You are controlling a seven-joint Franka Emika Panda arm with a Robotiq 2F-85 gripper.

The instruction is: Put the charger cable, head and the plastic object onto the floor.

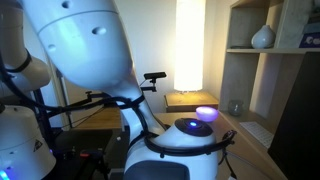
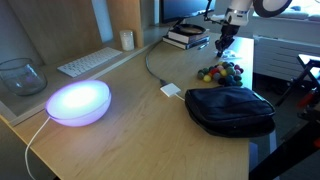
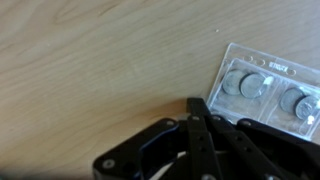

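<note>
White and likely light, the head (image 2: 172,90) lies on the table (image 2: 125,125) beside the black pouch (image 2: 230,110), the charger cable (image 2: 150,65) trailing limp from it, so we judge the rigid block's flat sides the best hold for our gripper (image 2: 224,44), closed on nothing.

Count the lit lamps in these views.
2. A dome lamp glows purple on the desk; a tall column lamp shines beside the shelves. The arm blocks much of an exterior view, so more may be hidden.
</note>
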